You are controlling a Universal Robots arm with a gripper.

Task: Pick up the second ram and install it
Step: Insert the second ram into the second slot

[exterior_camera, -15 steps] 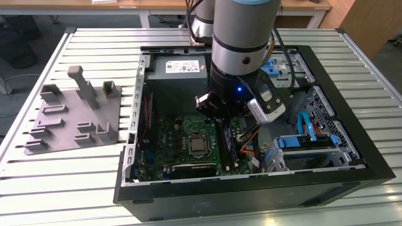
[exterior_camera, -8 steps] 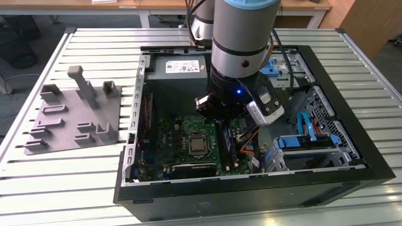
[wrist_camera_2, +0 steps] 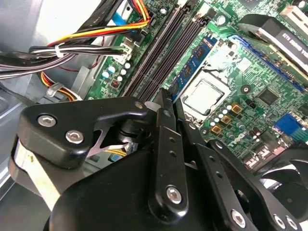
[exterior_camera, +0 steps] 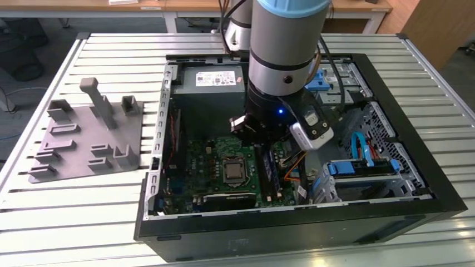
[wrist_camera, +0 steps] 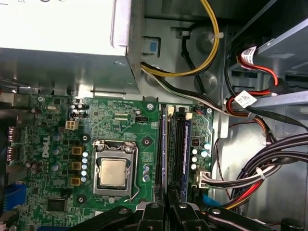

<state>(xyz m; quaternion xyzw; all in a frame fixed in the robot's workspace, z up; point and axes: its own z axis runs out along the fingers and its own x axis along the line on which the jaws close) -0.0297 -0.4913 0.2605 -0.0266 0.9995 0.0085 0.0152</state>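
Note:
A blue ram (wrist_camera_2: 193, 61) is held on edge above the motherboard slot closest to the CPU socket (wrist_camera: 114, 172). It also shows in the first wrist view as ram (wrist_camera: 163, 149). My gripper (wrist_camera_2: 166, 96) is almost shut, fingers pressed together with the ram between them. Its tips grip the end of that stick. The gripper (wrist_camera: 166, 198) lines up with the same slot in the first wrist view. A second bluish stick (wrist_camera: 186, 154) lies along the outer slot. Which of the two is the second ram cannot be told.
The open computer case (exterior_camera: 415, 211) lies on a slatted metal table (exterior_camera: 67, 222). A grey holder fixture (exterior_camera: 89, 139) sits at the exterior view's left. Cable bundles (wrist_camera: 260, 168) and a power supply (exterior_camera: 211, 80) crowd the slots. The arm (exterior_camera: 286, 67) reaches down into the case.

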